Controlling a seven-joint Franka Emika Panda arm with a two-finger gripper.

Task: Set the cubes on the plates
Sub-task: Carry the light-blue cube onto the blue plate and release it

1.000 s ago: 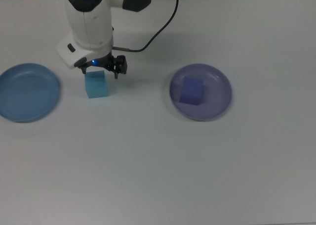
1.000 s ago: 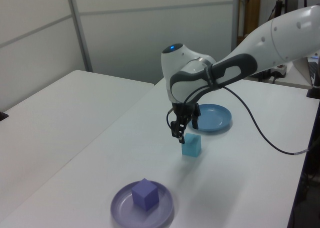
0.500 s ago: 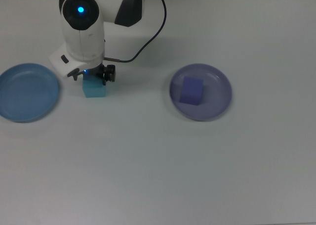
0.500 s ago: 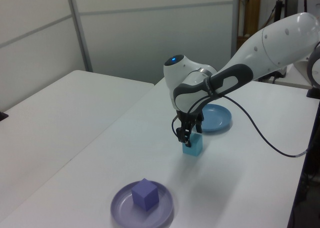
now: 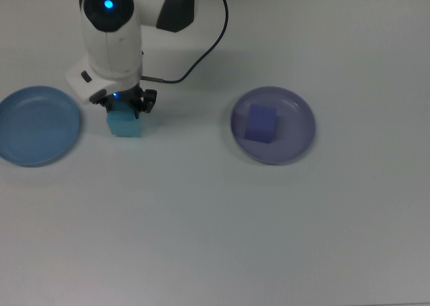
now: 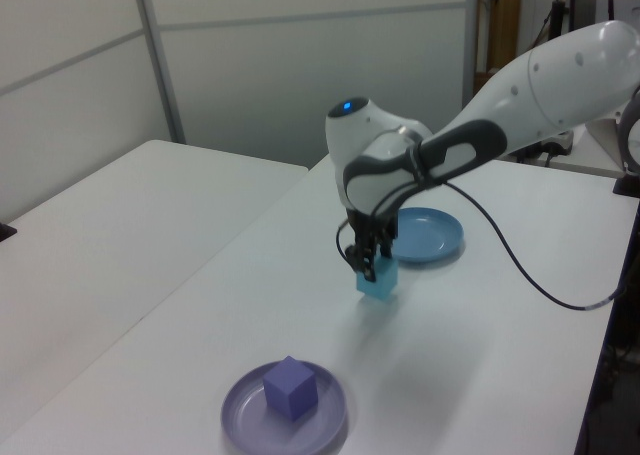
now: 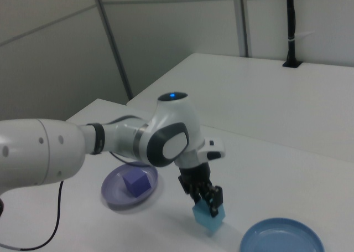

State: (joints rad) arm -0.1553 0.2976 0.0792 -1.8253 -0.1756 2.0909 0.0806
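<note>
In the top view, from left to right, the light blue plate (image 5: 37, 124) lies empty, the gripper (image 5: 124, 107) is clamped on the turquoise cube (image 5: 124, 124) just above the table, next needing carrying toward that plate, and the blue-purple cube (image 5: 261, 123) rests on the lavender plate (image 5: 299, 128).

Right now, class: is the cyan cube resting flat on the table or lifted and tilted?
Lifted and tilted. In the right view the cyan cube hangs corner-down in the gripper, clear of the table.
</note>
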